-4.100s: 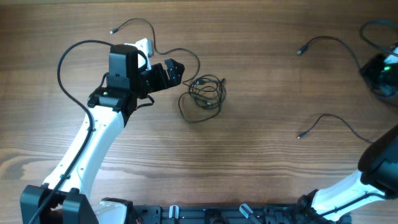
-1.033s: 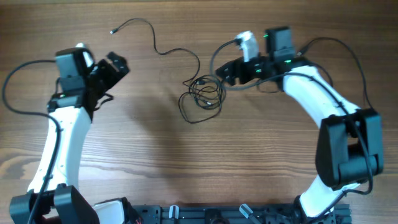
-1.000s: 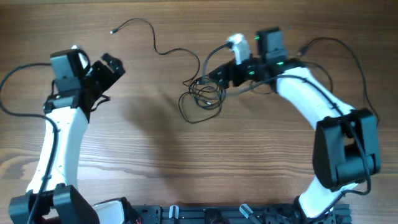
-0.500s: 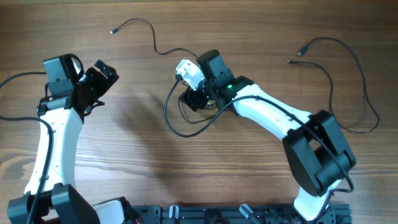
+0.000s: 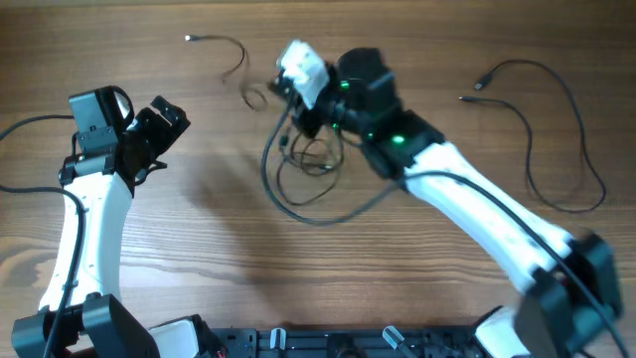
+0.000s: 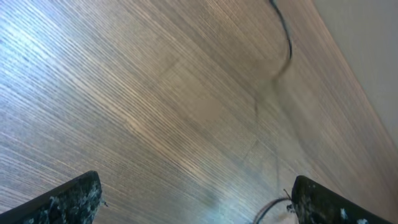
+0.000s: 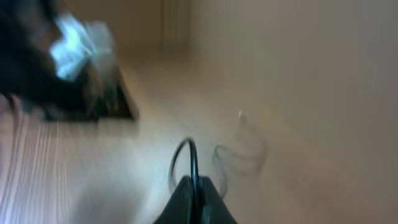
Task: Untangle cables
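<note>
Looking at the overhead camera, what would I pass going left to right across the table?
left hand → loose cable → cable tangle → long cable

Brown wood-grain surface (image 5: 199,249) spread below and ahead of the left fingers (image 6: 68,199), grain running slantwise. Beyond its far edge, up and to the right of them, a plain pale wall (image 6: 367,50). Well back from the right fingers (image 7: 193,196), along the near edge, a black bar (image 5: 328,343) with small grey fittings.
</note>
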